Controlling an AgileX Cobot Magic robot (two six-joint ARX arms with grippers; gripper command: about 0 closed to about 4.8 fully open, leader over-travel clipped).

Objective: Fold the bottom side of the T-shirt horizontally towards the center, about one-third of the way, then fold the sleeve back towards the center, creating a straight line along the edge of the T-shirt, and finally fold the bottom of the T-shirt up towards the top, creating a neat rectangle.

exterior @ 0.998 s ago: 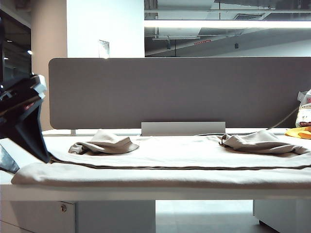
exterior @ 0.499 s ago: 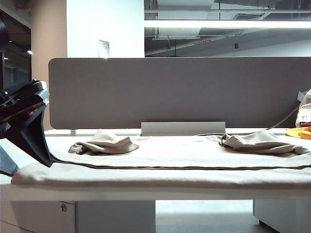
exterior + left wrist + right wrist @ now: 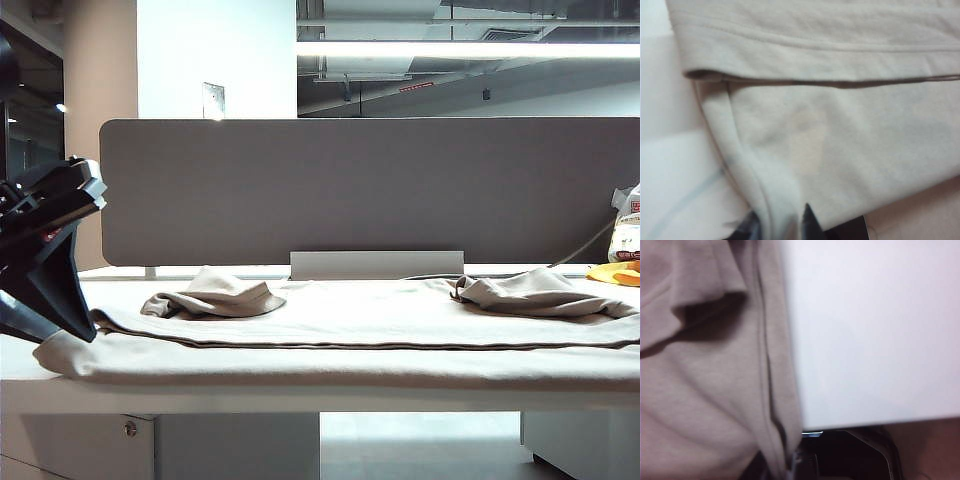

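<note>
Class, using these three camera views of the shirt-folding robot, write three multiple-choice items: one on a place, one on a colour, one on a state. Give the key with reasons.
1. Where is the left gripper in the exterior view?
A. far left, at the T-shirt's end
B. centre
C. behind the grey partition

2. What colour is the T-shirt?
A. blue
B. beige
C. black

3. How do the left gripper's fingers stand in its wrist view?
A. wide open, off the cloth
B. closed on a cloth fold
C. holding a bag

Key: A, the dark arm sits at the cloth's left end; B, the cloth is plain beige; C is wrong, B: cloth is pinched between the tips.

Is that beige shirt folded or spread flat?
Partly folded: the large beige cotton T-shirt has one long layer doubled over another, sleeves bunched on top.
</note>
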